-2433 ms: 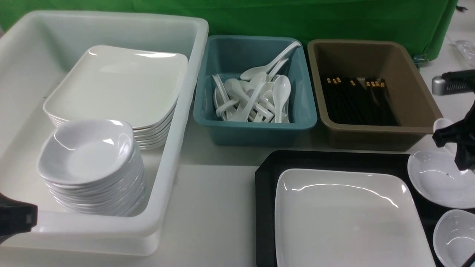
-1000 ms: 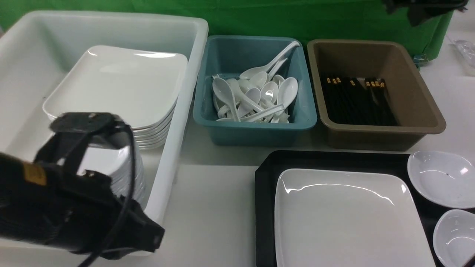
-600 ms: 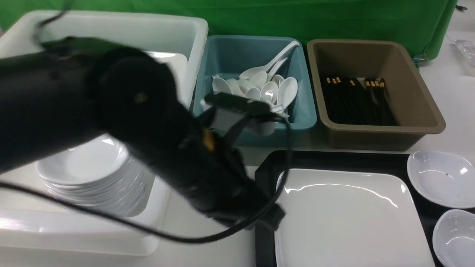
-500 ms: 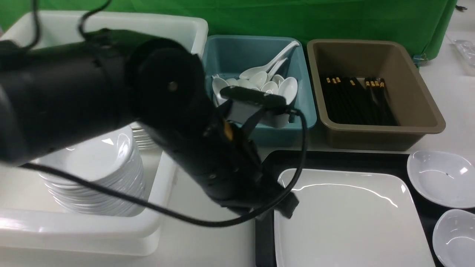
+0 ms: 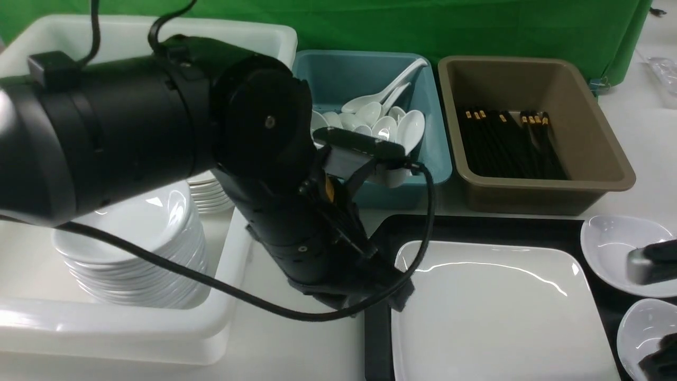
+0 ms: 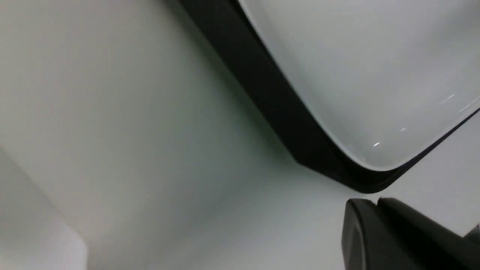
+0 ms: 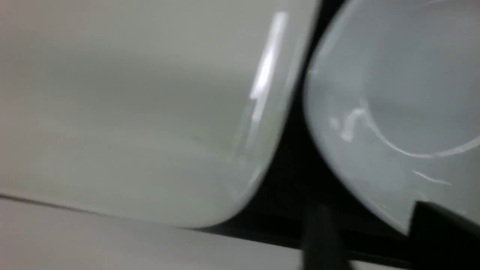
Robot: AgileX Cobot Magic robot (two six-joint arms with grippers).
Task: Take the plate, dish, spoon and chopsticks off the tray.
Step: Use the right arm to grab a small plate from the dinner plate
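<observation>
Pinch the slick, stiff plate (image 5: pixel 492 312), lying on the tray's (image 5: pixel 476 227) left side, by its thin left rim beside your left end effector (image 5: pixel 396 299), which is shut; your right end effector (image 7: pixel 375 236) stands open, empty.

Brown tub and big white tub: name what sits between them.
The teal tub, full of white spoons, seen in the front view.

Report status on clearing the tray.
Left gripper by far-left corner of plate, shut, empty. Right gripper open at small dish. Plate on tray, nothing on it.
</observation>
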